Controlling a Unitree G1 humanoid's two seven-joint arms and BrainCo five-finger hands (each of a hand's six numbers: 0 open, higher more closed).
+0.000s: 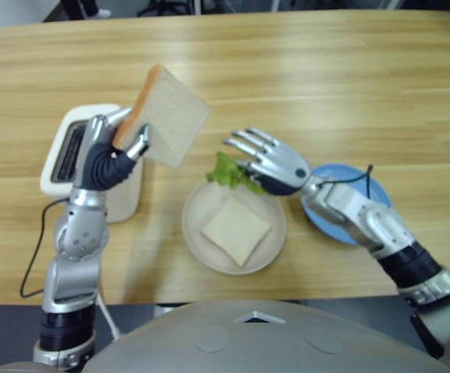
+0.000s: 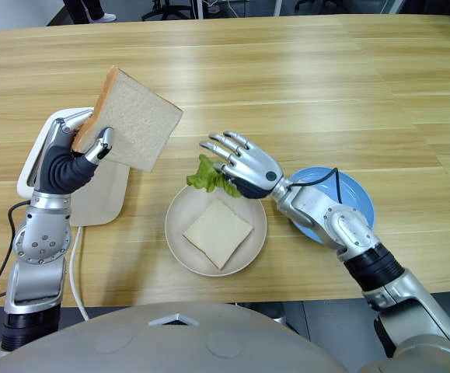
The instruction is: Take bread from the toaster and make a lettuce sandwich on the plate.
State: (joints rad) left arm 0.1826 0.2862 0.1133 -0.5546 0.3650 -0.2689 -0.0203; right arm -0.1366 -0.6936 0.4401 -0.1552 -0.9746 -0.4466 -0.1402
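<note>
Roughly halfway, I judge: one slice is plated and the second is out of the toaster, but the lettuce and top slice are not yet laid. At the counter's (image 1: 326,78) left stands the white toaster (image 1: 69,151). Just beside it the left robot hand (image 1: 109,151) is clamped on a tilted bread slice (image 1: 169,116), held aloft. The beige plate (image 1: 194,233) holds a flat slice (image 1: 236,231). Lettuce (image 1: 226,172) shows at the plate's far rim under the right robot hand; I cannot tell whether that hand grips it. A blue plate (image 1: 347,225) lies beneath that arm.
</note>
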